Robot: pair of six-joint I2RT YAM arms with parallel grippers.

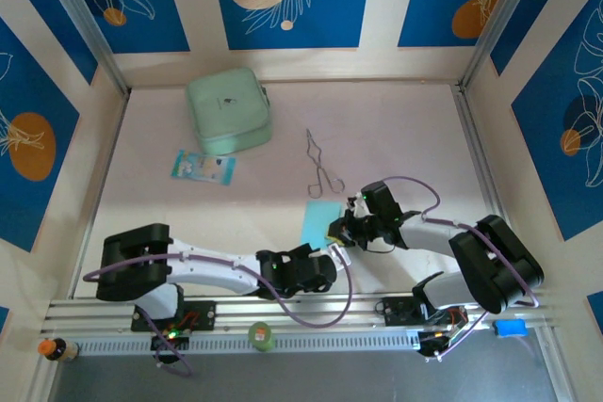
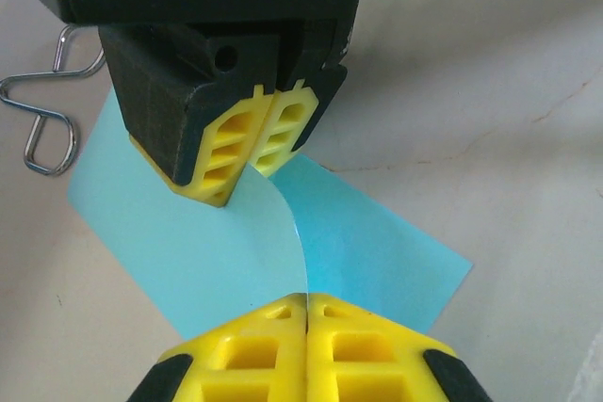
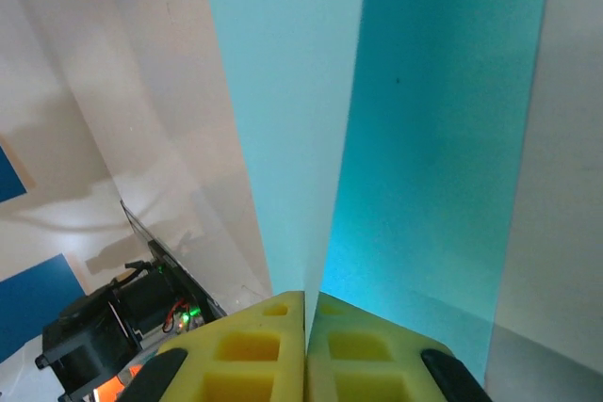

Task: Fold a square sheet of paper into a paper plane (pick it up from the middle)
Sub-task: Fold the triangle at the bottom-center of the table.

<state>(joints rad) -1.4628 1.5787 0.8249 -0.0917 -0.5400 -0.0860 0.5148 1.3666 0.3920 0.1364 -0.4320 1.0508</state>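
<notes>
While left gripper [image 2: 306,298] and right gripper [image 2: 252,168] clamp its middle, thin cyan square sheet of paper [image 2: 170,251], raised ridge running between them.

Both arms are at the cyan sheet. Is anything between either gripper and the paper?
Nothing visible stands in the way. The left gripper and the right gripper are both shut on the square sheet of paper, pinching a raised ridge along its middle. The metal tongs lie just beyond its far edge, not between them.
</notes>
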